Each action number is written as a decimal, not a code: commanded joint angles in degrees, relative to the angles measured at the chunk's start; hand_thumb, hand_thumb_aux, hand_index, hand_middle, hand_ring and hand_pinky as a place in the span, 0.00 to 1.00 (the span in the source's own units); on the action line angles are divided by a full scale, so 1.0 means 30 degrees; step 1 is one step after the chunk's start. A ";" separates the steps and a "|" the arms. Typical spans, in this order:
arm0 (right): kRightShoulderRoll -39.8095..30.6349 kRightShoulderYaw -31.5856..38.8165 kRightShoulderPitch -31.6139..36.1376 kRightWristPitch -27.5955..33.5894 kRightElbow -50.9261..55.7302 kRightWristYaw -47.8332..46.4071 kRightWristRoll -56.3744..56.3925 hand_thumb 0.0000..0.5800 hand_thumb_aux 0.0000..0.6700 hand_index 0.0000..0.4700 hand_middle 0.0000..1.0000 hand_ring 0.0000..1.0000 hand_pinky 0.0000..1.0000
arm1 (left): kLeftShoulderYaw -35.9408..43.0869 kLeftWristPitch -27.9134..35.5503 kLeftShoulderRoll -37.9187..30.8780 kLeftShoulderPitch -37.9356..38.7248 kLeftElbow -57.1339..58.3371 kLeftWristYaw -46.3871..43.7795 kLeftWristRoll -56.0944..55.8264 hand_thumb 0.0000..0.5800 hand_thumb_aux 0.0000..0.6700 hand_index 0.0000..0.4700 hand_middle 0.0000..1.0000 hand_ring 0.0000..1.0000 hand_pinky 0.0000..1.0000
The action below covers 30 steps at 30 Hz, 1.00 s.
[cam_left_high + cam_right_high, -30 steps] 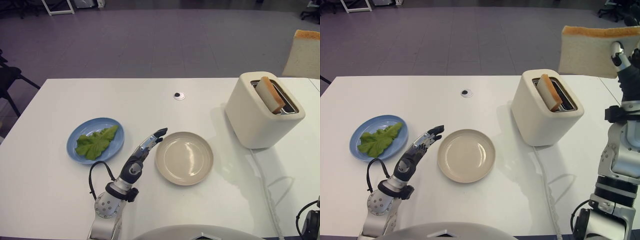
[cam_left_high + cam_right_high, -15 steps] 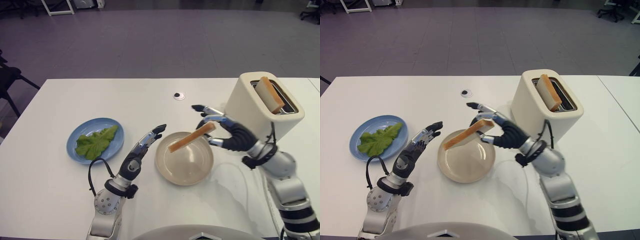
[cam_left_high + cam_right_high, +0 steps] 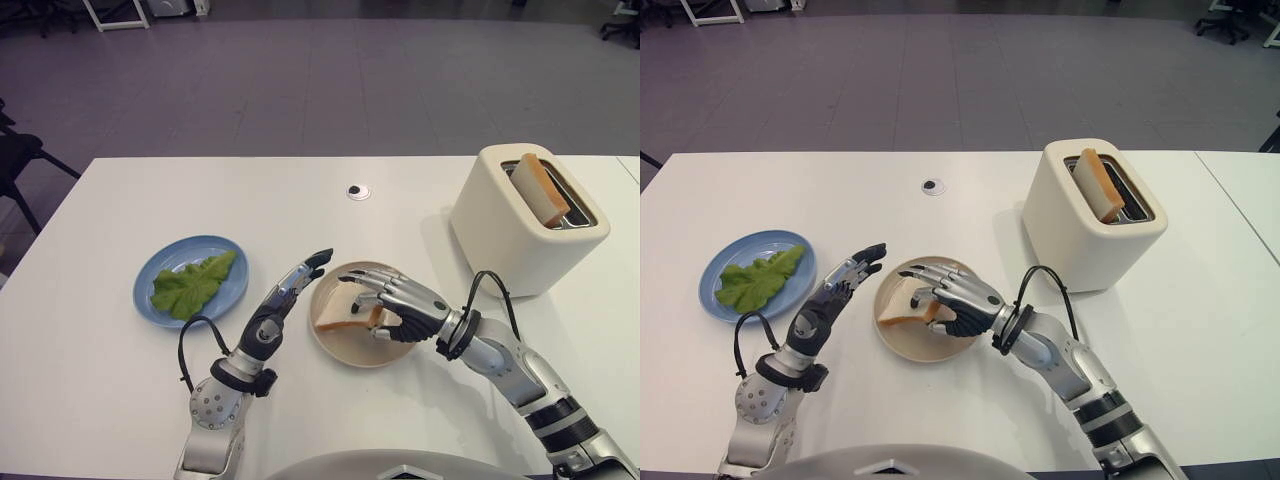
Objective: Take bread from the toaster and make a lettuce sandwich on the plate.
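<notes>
While my right hand (image 3: 405,305) grips the bread slice (image 3: 338,316) low over the plate (image 3: 352,350) at centre frame, I should lay it flat, then loosen evenly, my left hand (image 3: 281,308) spread and idle just left.

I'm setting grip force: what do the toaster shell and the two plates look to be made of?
Toaster: cream, matte shell with soft shading and no sharp glints, probably plastic or painted metal. Beige plate: glossy, with a bright sheen on its bare part; glazed ceramic or hard plastic. Blue plate: smooth, duller sheen; plastic or ceramic, unclear.
</notes>
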<state>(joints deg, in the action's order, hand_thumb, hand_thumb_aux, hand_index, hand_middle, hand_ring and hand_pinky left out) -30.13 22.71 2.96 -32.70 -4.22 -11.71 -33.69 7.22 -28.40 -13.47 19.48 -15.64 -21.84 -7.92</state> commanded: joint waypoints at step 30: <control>0.0381 -0.1557 -0.2382 -0.0400 -0.1008 -0.1534 0.3904 0.00 0.00 0.00 0.00 0.00 0.00 | -0.3827 0.6811 -1.0859 -0.3645 0.8568 0.8921 2.1136 0.24 0.13 0.13 0.00 0.00 0.00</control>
<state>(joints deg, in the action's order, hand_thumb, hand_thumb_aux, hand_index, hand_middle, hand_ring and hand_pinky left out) -28.96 18.43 -3.76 -34.19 -6.62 -15.60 -22.32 -5.83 -8.07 -45.26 9.06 8.73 5.70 56.02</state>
